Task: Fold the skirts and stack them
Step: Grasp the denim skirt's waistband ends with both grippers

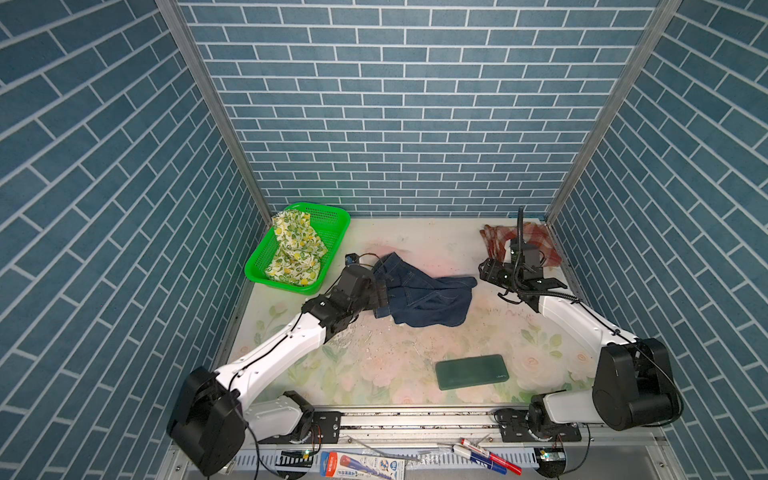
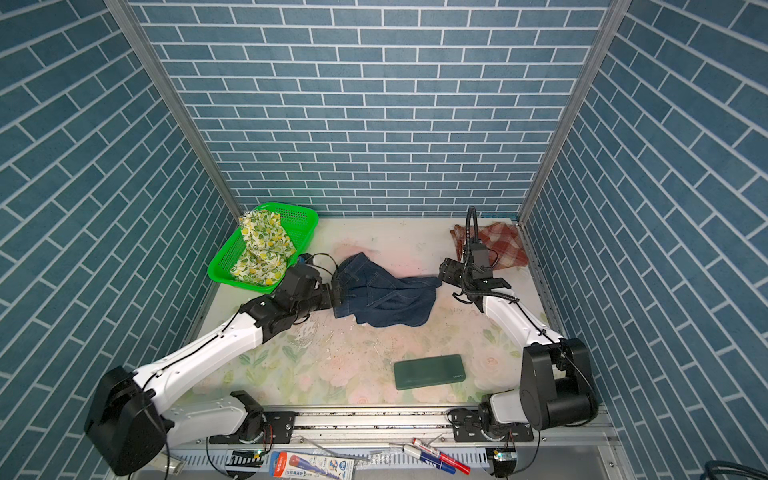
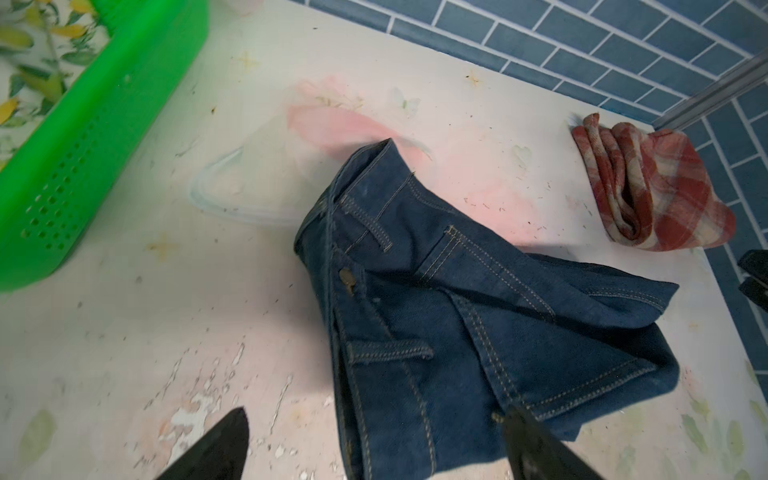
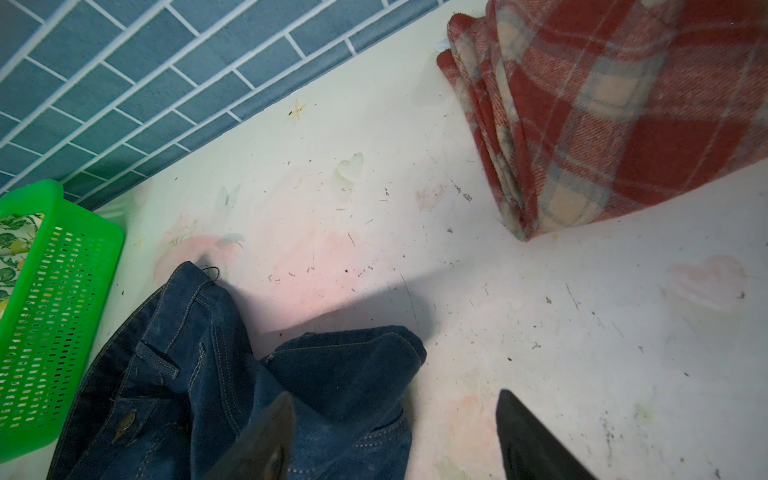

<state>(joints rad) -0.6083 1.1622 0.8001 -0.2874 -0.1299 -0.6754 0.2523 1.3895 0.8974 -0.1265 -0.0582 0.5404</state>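
In a top view the denim skirt [image 1: 424,299] lies crumpled mid-table, its waistband at 9 o'clock and its loose corner at 3. The left gripper [image 3: 374,411] is nearer: its jaws are spread wide either side of the waistband edge, gripping nothing. The right gripper [image 4: 395,395], its jaws also apart and empty, hovers just off the skirt's 2 o'clock corner.

A green mesh basket [image 1: 330,232] stands at the bench's [image 1: 415,243] far left corner, by the blue brick-pattern walls [image 1: 395,104]. A flat dark green slab [image 1: 471,371] lies near the front edge, right of the middle. The bench top bears a faded flower print, scuffed and flaking. Below the front rail lie red and blue markers [image 1: 492,456] and a printed packet [image 1: 361,464].
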